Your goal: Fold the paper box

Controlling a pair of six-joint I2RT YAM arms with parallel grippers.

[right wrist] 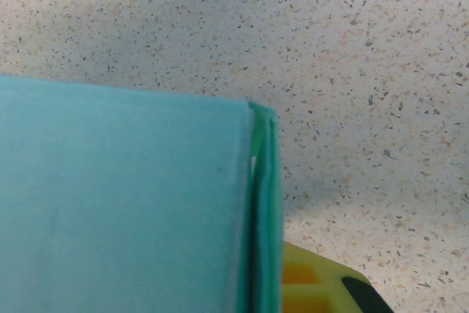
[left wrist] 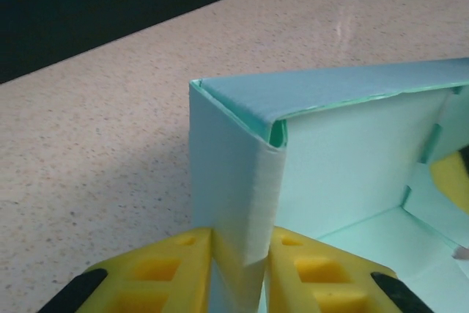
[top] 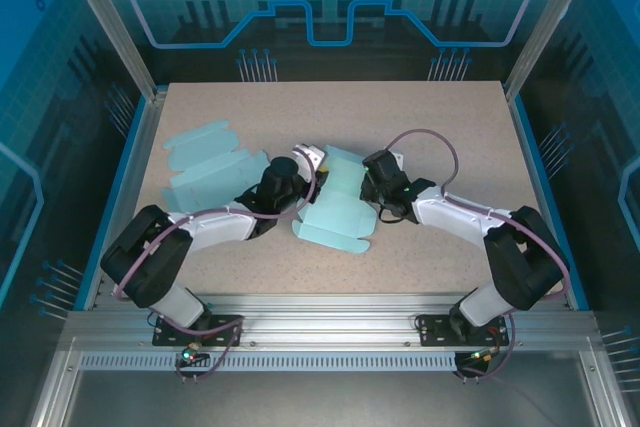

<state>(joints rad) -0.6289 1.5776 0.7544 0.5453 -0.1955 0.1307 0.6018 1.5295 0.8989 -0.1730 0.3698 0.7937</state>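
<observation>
The light teal paper box stands half folded in the middle of the table, with loose flaps spread toward the front. My left gripper is closing on its left wall. In the left wrist view the yellow fingers are closing on the upright folded wall corner, at my left gripper. My right gripper is at the box's right side. In the right wrist view the doubled wall edge lies against one yellow finger. The box panel hides the other finger.
A second box blank of the same teal lies flat at the left, behind my left arm. The speckled tabletop has metal rails and blue walls round it. The right gripper's yellow finger shows inside the box.
</observation>
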